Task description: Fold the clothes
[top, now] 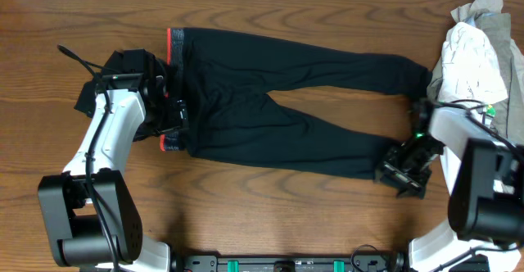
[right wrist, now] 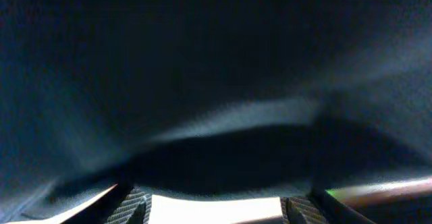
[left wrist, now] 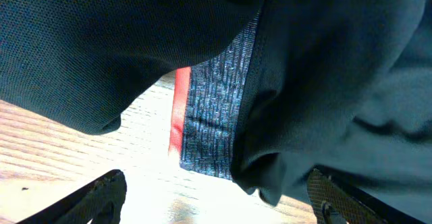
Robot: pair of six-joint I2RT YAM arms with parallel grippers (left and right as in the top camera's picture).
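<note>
- Black pants [top: 246, 124] lie flat on the bench [top: 270, 223], long axis L-to-R: waistband [top: 173, 75] at L, 2 legs running R.
- Left tool [top: 174, 124] sits at the near corner of the waistband. Wrist view shows its fingers [left wrist: 101, 196] spread wide, fabric ahead of them, nothing pinched.
- Right tool [top: 403, 170] is at the near leg's cuff end. Fingers apart too, dark cloth filling its view, no grip visible.
- So each arm has its own end: L nearest the waist, R nearest the cuff. My guess is a lengthwise fold.
- Bench is wood, bare strip in front of the pants. Pile of other clothes [top: 479, 51] crowds the far R corner, right by the far leg's end, so room there is tight.
</note>
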